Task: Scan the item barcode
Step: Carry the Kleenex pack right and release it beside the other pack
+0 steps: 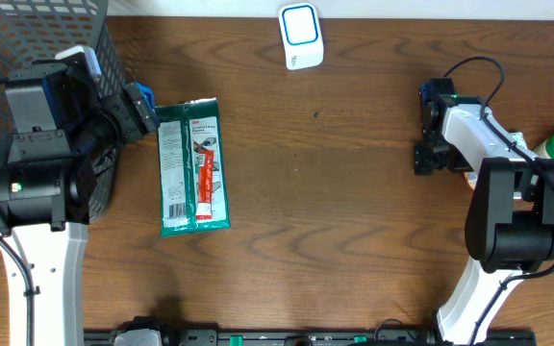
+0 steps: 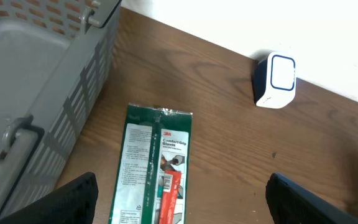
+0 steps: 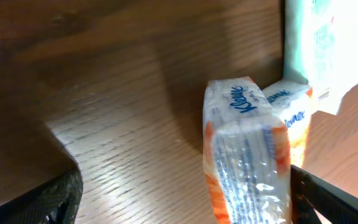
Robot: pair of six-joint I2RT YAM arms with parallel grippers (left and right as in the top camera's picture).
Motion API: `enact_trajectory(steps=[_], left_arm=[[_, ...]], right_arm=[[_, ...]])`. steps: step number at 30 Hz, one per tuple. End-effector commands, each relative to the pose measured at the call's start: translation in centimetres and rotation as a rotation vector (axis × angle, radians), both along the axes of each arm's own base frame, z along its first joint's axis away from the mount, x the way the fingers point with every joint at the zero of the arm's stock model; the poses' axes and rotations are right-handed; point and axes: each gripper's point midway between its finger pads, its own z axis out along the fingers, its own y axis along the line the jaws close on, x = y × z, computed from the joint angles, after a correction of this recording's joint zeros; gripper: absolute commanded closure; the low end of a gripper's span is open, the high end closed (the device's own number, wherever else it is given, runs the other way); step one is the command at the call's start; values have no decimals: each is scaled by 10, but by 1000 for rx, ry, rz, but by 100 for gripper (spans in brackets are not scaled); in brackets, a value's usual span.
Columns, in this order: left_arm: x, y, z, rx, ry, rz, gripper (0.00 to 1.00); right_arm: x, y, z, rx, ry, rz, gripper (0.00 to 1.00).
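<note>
Green glove packet (image 2: pixel 157 168) lies flat on the wooden table (image 2: pixel 229 155), just ahead of the left gripper (image 2: pixel 182 205), whose fingers stand spread wide and clear of it. A grey mesh basket (image 2: pixel 36 93) sits to that gripper's left. Farther ahead and right stands the white-and-blue scanner (image 2: pixel 275 81). The right gripper (image 3: pixel 191 199) is spread too, with a Kleenex tissue pack (image 3: pixel 247 155) between its fingers.

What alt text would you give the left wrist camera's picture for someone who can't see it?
A flat green packet of gloves lies on a brown wooden table. A grey plastic basket fills the picture's left side, and a small white box with a blue-rimmed window stands farther off at upper right.
</note>
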Motion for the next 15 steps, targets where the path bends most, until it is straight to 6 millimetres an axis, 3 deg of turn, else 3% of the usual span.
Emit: enact_trajectory(steps=[1,11,12,13,14,15], left_arm=[[0,1,3,6,-7,-7,13],[0,1,3,6,-7,-7,13],[0,1,3,6,-7,-7,13],[0,1,3,6,-7,-7,13],[0,1,3,6,-7,-7,13],[0,1,3,6,-7,-7,13]], right_arm=[[3,11,-2,51,31,14,1],[12,33,40,55,68,68,1],[9,34,41,54,82,71,6],[6,34,43,53,98,72,29],[3,34,43,53,112,72,70],[-1,34,44,52,127,71,99]])
